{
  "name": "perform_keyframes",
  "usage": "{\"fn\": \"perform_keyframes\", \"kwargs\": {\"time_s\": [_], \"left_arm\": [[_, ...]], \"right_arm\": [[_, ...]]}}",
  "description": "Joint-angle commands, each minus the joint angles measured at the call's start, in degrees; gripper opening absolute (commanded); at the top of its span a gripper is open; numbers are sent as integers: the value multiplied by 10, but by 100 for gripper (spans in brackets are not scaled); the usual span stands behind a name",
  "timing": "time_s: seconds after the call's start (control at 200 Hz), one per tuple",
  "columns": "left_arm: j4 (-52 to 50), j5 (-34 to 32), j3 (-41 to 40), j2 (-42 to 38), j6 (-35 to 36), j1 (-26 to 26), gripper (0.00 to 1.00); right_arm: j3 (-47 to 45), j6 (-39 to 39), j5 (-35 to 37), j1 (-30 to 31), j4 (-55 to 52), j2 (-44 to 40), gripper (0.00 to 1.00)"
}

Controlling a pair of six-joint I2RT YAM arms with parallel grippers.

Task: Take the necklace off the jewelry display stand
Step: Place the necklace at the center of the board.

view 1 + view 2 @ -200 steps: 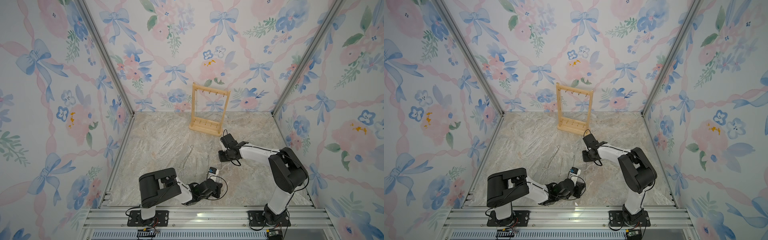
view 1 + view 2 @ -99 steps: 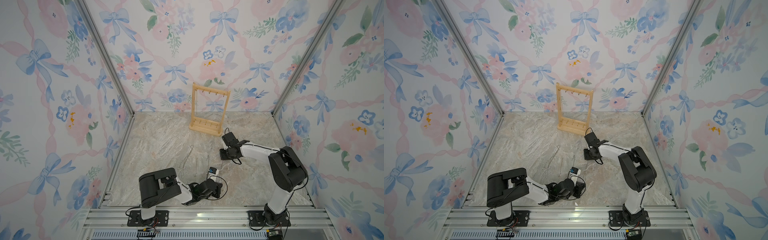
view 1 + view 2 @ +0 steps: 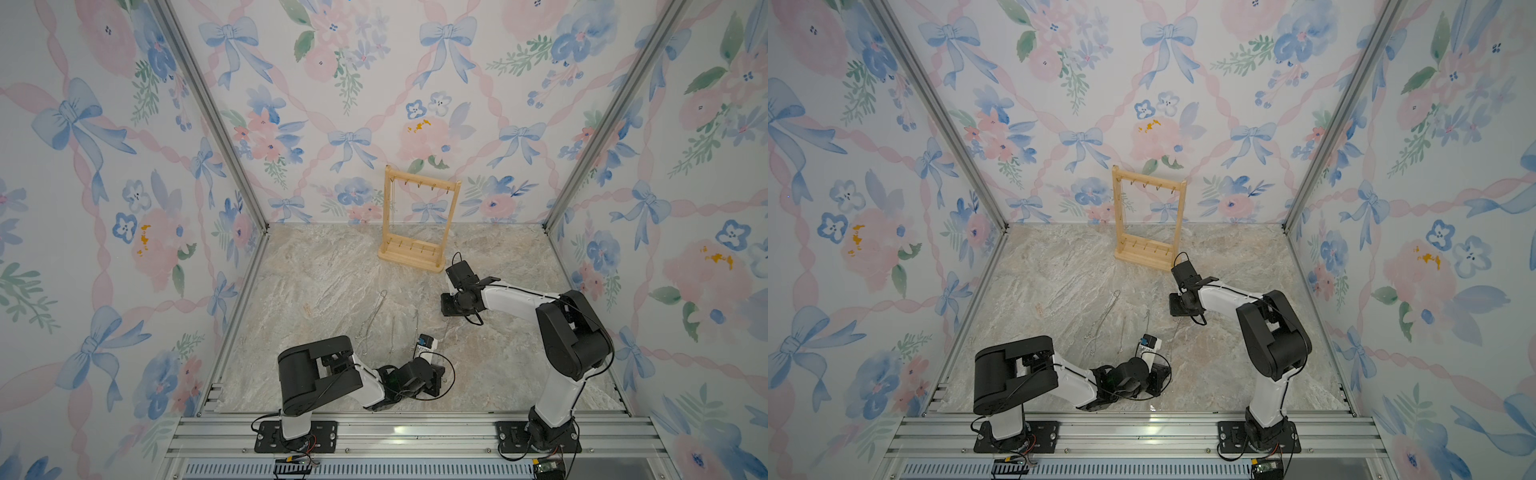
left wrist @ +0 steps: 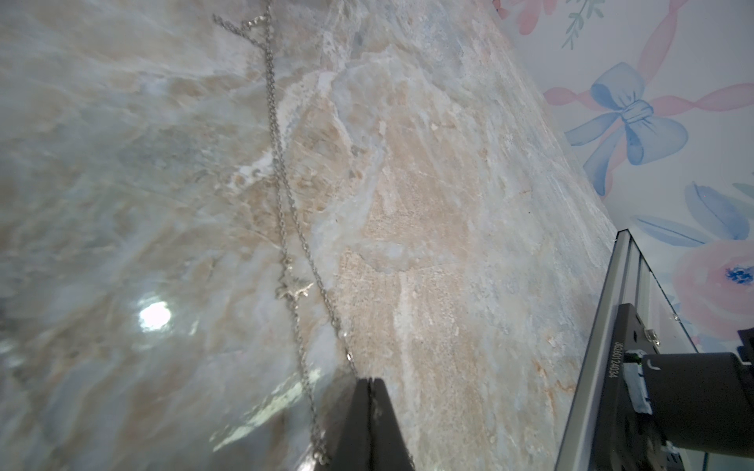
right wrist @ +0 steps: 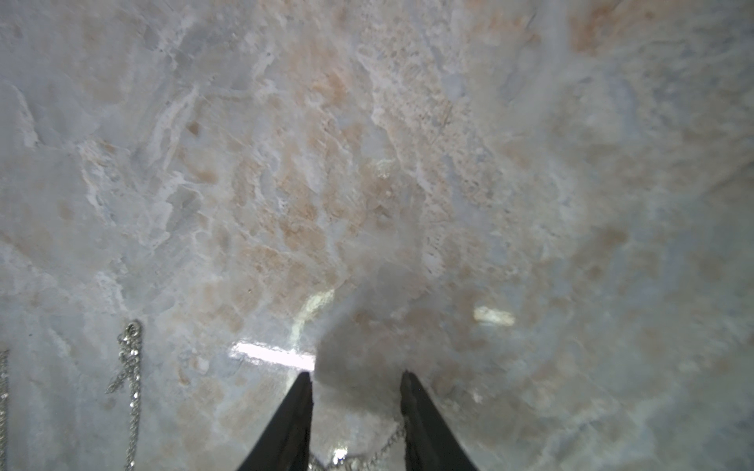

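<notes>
Light wood, two posts, a top bar with small gold hooks and a flat base with a row of pegs: the jewelry display stand (image 3: 409, 254) is upright at the back of the marbled table (image 3: 324, 270), close to the floral wall (image 3: 374, 83). One thin necklace (image 3: 393, 203) hangs from a hook just beside the left post. Loose chains (image 3: 374, 318) lie on the table nearer my arms.

The only writing I find is a printed serial on a black plate (image 4: 614, 361), too small for me to read.

My right arm reaches forward with its wrist bent down in front of the stand. The right gripper (image 5: 357, 377) is partly spread and grips nothing — a bit of chain (image 5: 369, 453) lies across the gap. My left arm is folded low at the front. The left gripper (image 4: 369, 381) is closed, and a star-pendant chain (image 4: 281, 191) runs up to its tips — pinched or not, I cannot tell.
</notes>
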Motion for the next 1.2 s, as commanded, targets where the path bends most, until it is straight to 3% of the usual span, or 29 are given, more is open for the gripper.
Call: {"fn": "perform_keyframes", "kwargs": {"time_s": [0.0,0.82,1.195], "left_arm": [[-27,0,-1,6,11,-4,5],[-27,1,1,9,11,-4,7],[-31,1,20,5,28,-2,11]], "right_arm": [[10,15,4,-9,-8,11,39],[45,32,-9,-32,16,35,47],[-41,40,-3,-32,81,-93,49]]}}
